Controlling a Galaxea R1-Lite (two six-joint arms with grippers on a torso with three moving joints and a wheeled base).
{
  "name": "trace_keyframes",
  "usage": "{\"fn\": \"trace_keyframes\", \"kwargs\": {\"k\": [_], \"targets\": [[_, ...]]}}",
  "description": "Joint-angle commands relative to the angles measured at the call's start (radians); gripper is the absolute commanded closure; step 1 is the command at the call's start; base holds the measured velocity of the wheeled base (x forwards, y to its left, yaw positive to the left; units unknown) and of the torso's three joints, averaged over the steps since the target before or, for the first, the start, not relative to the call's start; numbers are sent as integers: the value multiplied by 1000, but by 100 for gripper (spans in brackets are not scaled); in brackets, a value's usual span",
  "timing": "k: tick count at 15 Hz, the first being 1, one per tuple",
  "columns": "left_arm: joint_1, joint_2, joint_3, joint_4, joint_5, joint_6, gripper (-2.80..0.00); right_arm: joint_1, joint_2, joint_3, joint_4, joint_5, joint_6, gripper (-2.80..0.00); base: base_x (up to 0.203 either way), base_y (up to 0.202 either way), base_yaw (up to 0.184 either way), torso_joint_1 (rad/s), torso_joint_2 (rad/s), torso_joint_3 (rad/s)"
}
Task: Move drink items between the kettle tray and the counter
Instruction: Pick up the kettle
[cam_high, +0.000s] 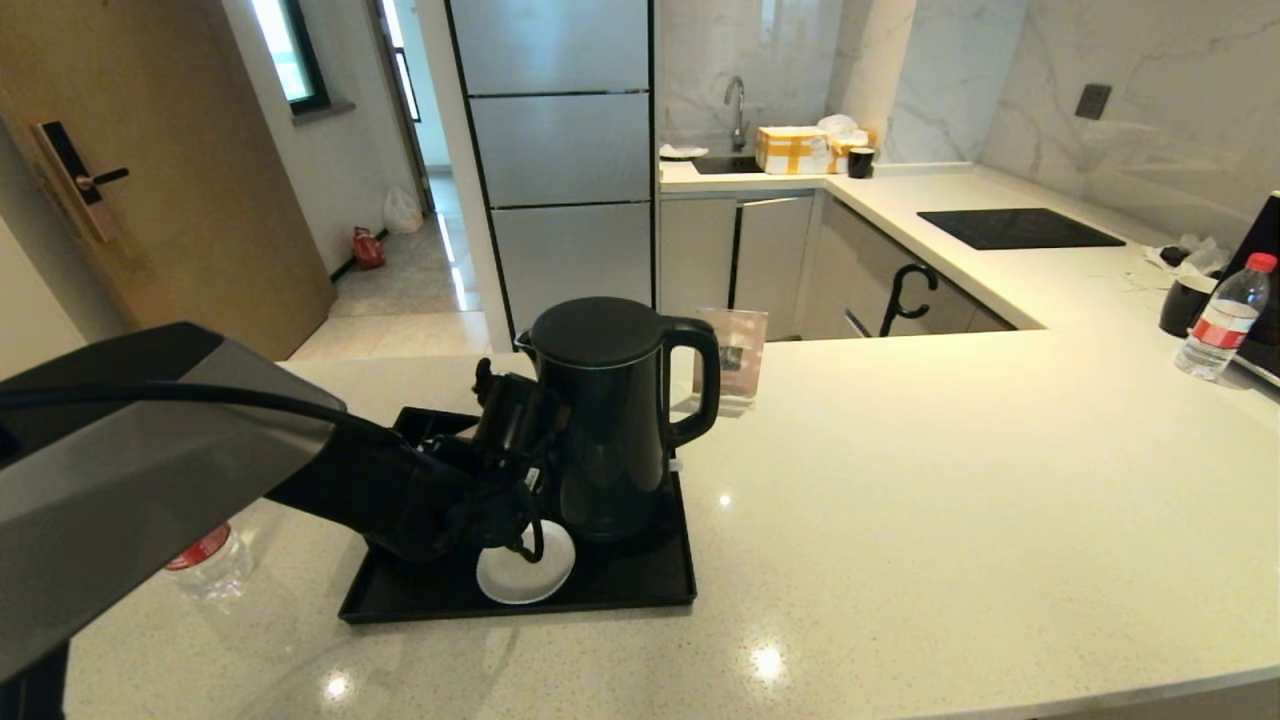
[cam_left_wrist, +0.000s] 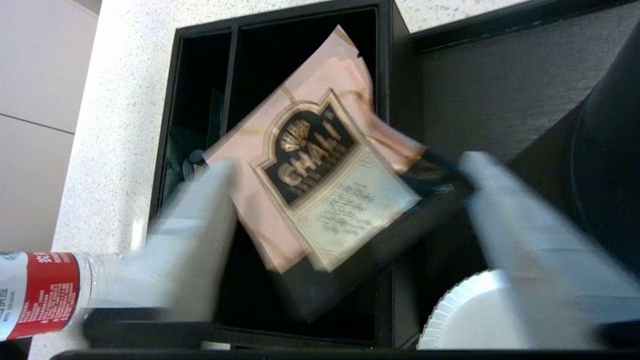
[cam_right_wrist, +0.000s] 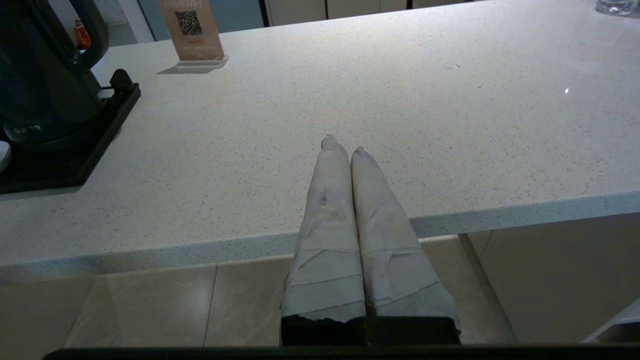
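Left wrist view: left gripper (cam_left_wrist: 345, 225) is hovering wide open, seemingly ungripped pink tea sachet (cam_left_wrist: 310, 170) lying between its jaws, water bottle (cam_left_wrist: 45, 292) outside them.

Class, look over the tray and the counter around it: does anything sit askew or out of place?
Yes. A pink tea sachet lies tilted across the divided box, resting on its rim rather than flat inside a compartment. A water bottle stands upright on the counter beside the tray.
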Motion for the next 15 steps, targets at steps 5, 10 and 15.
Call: {"fn": "trace_keyframes", "kwargs": {"k": [5, 10, 15], "targets": [[0, -3, 5, -3, 4, -1, 0, 0, 0, 0, 0, 0, 0, 0, 0, 0, 0, 0, 0, 0], [-2, -13, 5, -3, 4, -4, 0, 0, 0, 0, 0, 0, 0, 0, 0, 0, 0, 0, 0, 0], [-5, -30, 10, -5, 4, -4, 0, 0, 0, 0, 0, 0, 0, 0, 0, 0, 0, 0, 0, 0]]}}
